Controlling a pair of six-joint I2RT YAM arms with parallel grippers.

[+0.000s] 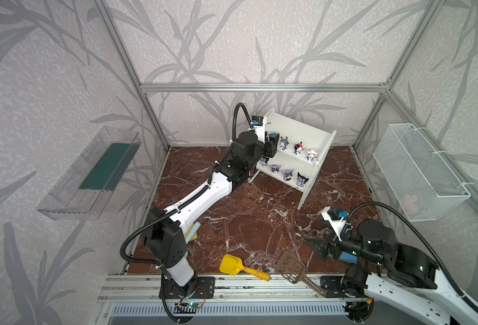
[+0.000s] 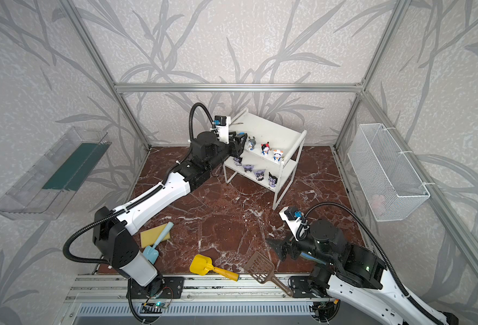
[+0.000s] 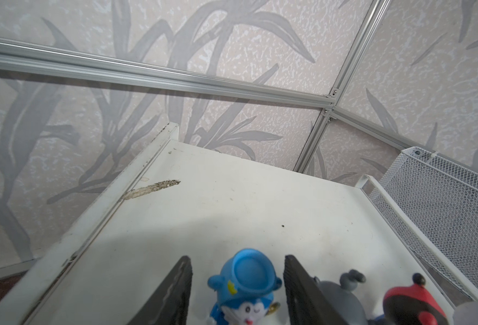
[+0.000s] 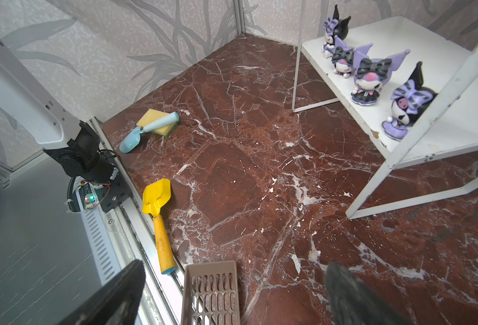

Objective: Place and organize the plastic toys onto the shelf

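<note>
Left gripper (image 3: 237, 259) is up at the top tier of the shelf (image 1: 299, 128), at the end by the side panel (image 3: 103, 202), with the blue-headed toy (image 3: 245, 284) standing upright between its jaws. In the left wrist view there's a thin gap on both sides, so I'd call it loose around the toy, not pinched (slim gaps though). Further along that tier stand the grey-headed toy (image 1: 283, 143), the red-and-black toy (image 1: 298, 148) and the orange-and-white toy (image 1: 311, 155). The 4 purple toys (image 4: 368, 81) line the bottom tier, so all 8 look shelved.

How I'd finish this step: spread the jaws a bit more before moving at all, then back straight out along the fingers, 0 sideways drift. The grey-headed toy sits just beside 1 finger and those big heads look top-heavy, so a nudge would likely tip it. Mind the side panel on the other side too.

Right gripper (image 1: 318, 247) hangs wide open and empty over the marble floor (image 1: 260, 219), near the brown slotted scoop (image 1: 292, 267).
</note>
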